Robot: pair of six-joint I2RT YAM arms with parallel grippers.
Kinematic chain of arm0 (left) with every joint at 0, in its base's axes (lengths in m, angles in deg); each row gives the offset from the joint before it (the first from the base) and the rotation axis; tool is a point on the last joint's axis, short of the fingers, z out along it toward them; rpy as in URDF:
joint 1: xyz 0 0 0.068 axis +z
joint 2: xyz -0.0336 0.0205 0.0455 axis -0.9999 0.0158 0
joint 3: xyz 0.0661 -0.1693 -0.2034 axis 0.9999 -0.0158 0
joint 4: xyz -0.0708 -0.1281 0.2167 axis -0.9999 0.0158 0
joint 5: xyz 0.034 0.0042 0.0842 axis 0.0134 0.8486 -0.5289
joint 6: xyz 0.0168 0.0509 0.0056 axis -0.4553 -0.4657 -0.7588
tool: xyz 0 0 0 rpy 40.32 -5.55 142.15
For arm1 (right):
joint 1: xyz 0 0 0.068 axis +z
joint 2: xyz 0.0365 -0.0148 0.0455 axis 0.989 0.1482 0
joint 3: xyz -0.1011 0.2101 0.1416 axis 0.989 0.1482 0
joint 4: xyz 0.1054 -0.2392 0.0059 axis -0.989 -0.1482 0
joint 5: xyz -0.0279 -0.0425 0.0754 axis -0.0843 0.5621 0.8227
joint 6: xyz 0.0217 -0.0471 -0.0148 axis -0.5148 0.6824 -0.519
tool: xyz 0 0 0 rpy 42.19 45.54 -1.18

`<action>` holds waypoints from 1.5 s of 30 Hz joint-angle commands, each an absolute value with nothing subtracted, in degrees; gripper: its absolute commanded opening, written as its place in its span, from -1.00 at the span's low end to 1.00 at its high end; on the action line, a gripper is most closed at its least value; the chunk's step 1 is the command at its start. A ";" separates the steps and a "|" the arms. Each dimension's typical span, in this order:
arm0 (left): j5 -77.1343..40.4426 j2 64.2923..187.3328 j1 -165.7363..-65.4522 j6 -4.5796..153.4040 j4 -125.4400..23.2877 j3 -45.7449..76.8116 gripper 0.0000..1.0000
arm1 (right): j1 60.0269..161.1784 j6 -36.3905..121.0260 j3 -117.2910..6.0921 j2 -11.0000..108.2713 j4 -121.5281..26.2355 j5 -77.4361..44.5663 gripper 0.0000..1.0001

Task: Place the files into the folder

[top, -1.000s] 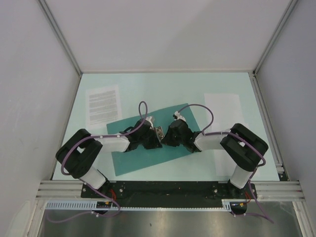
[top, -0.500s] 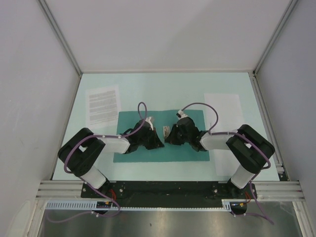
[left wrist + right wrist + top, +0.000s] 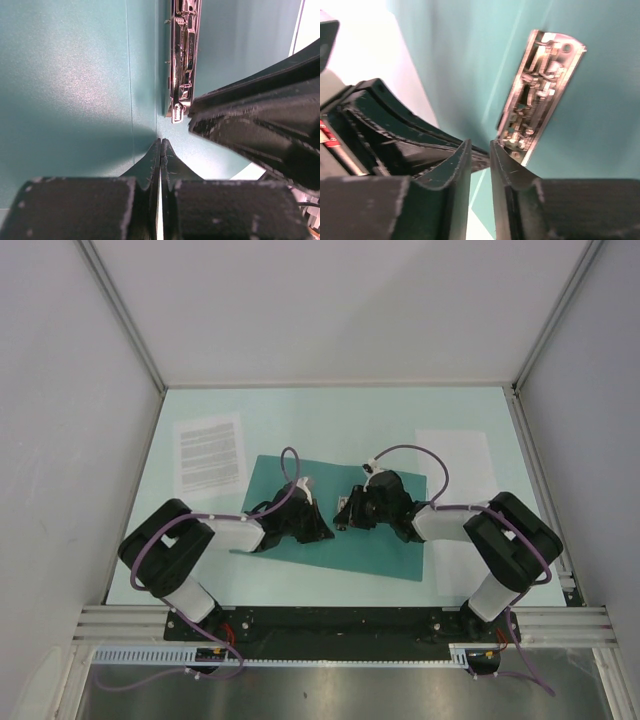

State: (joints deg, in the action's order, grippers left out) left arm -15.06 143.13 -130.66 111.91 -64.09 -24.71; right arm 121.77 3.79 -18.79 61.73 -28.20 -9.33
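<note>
The teal folder (image 3: 385, 552) lies spread flat on the table, turned askew, with its metal clip (image 3: 342, 508) facing up near the middle. My left gripper (image 3: 324, 532) is shut with nothing in it, its tips down on the folder (image 3: 75, 75) just below the clip (image 3: 182, 60). My right gripper (image 3: 346, 518) stands slightly open and empty beside the clip's (image 3: 540, 95) near end. The two grippers almost touch. The printed file (image 3: 210, 453) lies at the far left. The nearly blank file (image 3: 455, 454) lies at the far right, its lower part under the right arm.
White walls with metal rails (image 3: 338, 386) close in the mint tabletop (image 3: 330, 425) on three sides. Purple cables (image 3: 405, 453) loop above both wrists. The arm bases sit on the black bar (image 3: 340, 622) at the near edge.
The folder has turned clockwise on the table, from left end low to left end high. The right gripper shifted with it. The right gripper's jaws have parted a little.
</note>
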 commanded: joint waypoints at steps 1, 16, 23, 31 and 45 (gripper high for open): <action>-21.33 149.37 -133.39 108.89 -43.79 -29.22 -1.00 | 121.73 2.20 -18.73 62.47 -24.20 -7.37 -0.46; -21.51 149.11 -133.57 108.98 -43.44 -29.13 -1.00 | 123.05 5.54 -16.62 62.21 -28.86 -12.39 -0.35; -22.12 147.62 -134.53 109.15 -42.04 -28.43 -1.00 | 122.52 3.08 -15.30 64.14 -23.16 -10.19 -0.62; -23.70 142.88 -134.89 109.24 -37.99 -26.49 -1.00 | 121.91 3.25 -14.07 63.88 -22.88 -10.45 -1.00; -26.34 152.80 -133.92 110.55 -35.26 -20.95 -1.00 | 122.34 5.44 -15.03 63.97 -26.73 -9.13 -1.00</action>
State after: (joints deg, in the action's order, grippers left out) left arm -17.79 145.43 -134.28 111.85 -46.82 -14.57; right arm 121.94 2.74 -14.79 63.69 -23.13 -8.83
